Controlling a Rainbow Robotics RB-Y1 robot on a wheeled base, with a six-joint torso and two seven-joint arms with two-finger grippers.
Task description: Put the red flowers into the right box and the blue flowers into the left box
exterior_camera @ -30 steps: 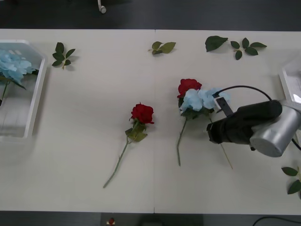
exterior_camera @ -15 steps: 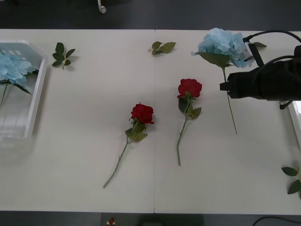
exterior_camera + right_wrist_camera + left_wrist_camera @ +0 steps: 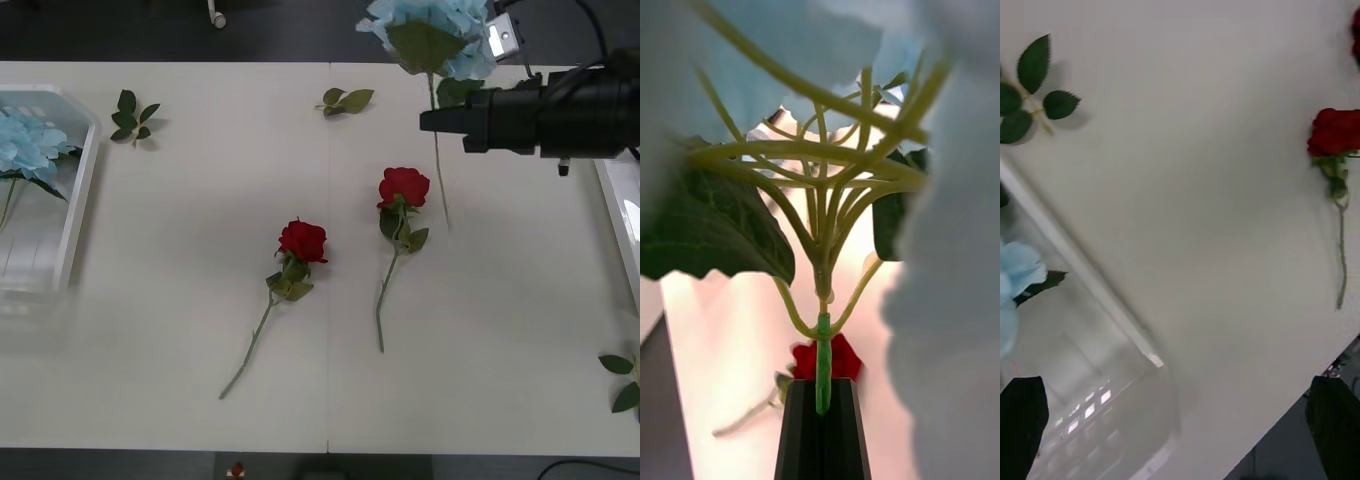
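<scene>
My right gripper [image 3: 428, 120] is raised over the table's far right, shut on the stem of a blue flower [image 3: 430, 25]. Its pale bloom sits above the fingers and its stem hangs down. In the right wrist view the black fingers [image 3: 822, 431] clamp the green stem [image 3: 822, 352]. Two red flowers [image 3: 303, 240] [image 3: 404, 186] lie mid-table. The left box [image 3: 78, 215] holds another blue flower [image 3: 25, 140]. The right box [image 3: 615, 200] shows at the right edge. My left gripper [image 3: 1180, 439] hangs open above the left box's rim [image 3: 1082, 266].
Loose green leaf sprigs lie at the far left [image 3: 134, 115], the far middle [image 3: 346, 100] and the near right edge [image 3: 624, 380]. Bare tabletop stretches between the roses and the left box.
My right gripper has lifted the blue flower off the table beside the right-hand rose, carrying it upward, toward the far edge and then leftward. The rose it leaned on now lies uncovered.
</scene>
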